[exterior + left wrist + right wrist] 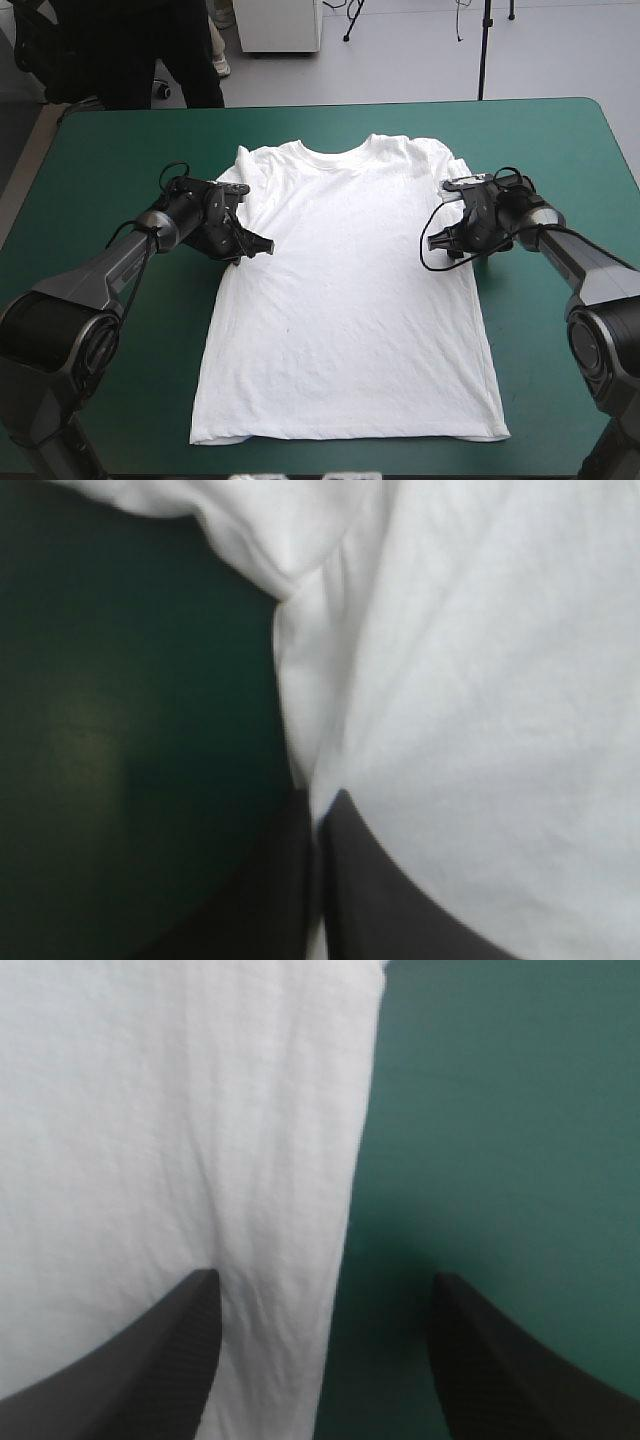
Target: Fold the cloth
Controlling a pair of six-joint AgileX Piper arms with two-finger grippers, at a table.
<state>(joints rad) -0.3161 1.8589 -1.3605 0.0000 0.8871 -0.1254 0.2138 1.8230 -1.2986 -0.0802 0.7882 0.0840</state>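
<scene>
The white T-shirt (345,300) lies spread flat on the teal-green table, collar toward the far edge, hem toward the near edge. My left gripper (243,246) sits at the shirt's left side seam just below the sleeve. In the left wrist view its black fingers (380,880) meet in an arch, and my left gripper (318,810) is shut on the T-shirt (480,680) edge, a thin white strip between them. My right gripper (441,243) rests at the shirt's right side under the sleeve. My right gripper (320,1290) stands open astride the T-shirt (180,1140) edge, one finger over cloth, one over the cover.
Bare teal-green cover (100,170) runs wide on both sides of the shirt and beyond the collar. The hem lies close to the table's near edge (150,472). In the left wrist view the folded sleeve (270,540) lies ahead of the fingers.
</scene>
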